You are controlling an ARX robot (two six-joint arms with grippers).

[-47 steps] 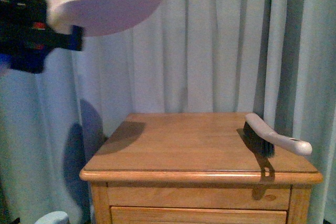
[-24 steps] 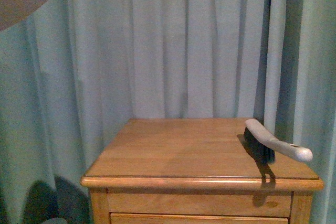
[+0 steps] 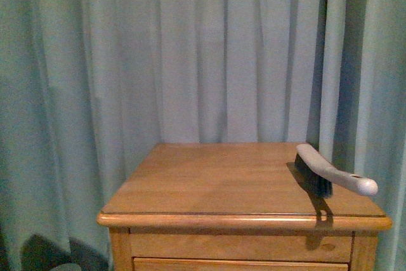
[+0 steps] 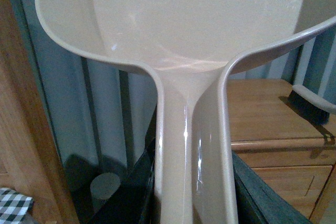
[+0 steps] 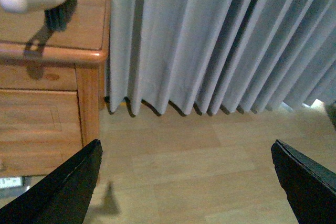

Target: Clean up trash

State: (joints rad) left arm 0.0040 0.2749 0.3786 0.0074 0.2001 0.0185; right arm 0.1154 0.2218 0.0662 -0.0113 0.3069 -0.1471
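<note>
Crumpled white paper wad unseen in every view; left fingers clamp the handle of the beige plastic dustpan lengthwise; right fingers gape empty, likely nearer the white-handled black-bristled brush.

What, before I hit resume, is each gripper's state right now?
Left gripper: shut on the beige dustpan, by its handle.
Right gripper: open, holding nothing.

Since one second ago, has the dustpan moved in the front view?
Yes. Against the nightstand it left the front view toward the upper left; only the left wrist view shows the dustpan now.
</note>
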